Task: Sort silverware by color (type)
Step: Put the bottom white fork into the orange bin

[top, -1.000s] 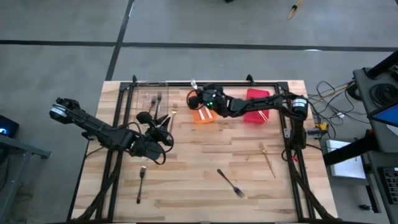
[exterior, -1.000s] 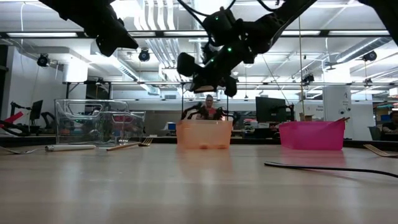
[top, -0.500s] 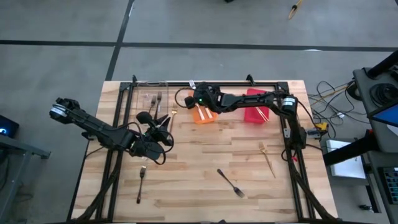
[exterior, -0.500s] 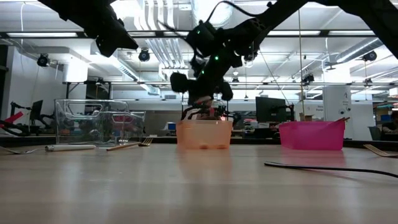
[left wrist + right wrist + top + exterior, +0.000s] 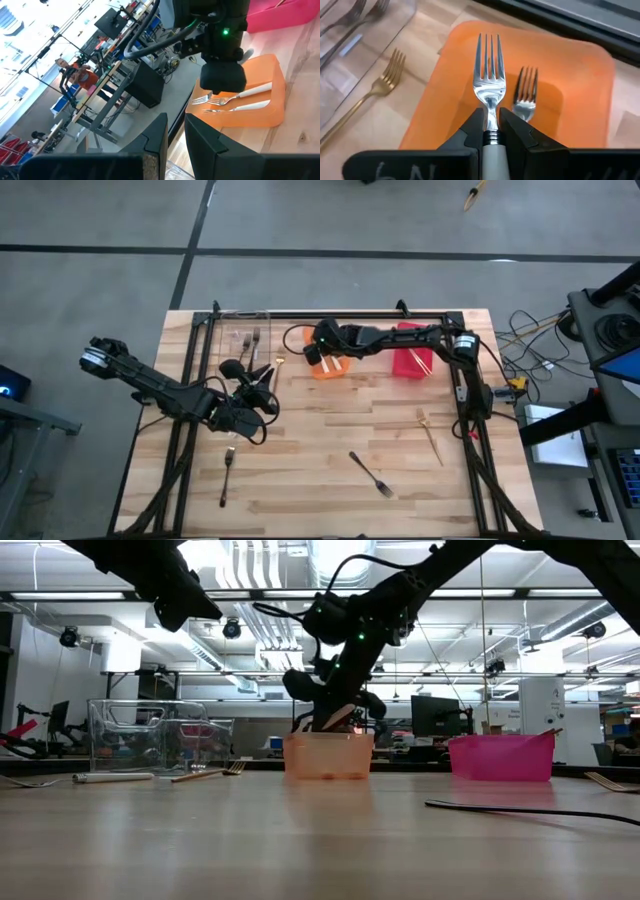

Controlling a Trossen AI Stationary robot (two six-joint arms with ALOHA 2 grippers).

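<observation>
We see the right claw (image 5: 489, 131) pinching a white-handled fork (image 5: 489, 82) over the orange bin (image 5: 328, 366) at the desk's (image 5: 330, 470) far centre. The fork's long axis runs in line with the fingers, its four shiny silver tines pointing away from the claw. Two more white-handled forks lie inside that bin. On the desk we count one gold fork (image 5: 380, 85) left of the orange bin and one gold fork (image 5: 431, 432) at right. The left claw (image 5: 262, 402), pressed nearly together and holding nothing, hangs at left.
</observation>
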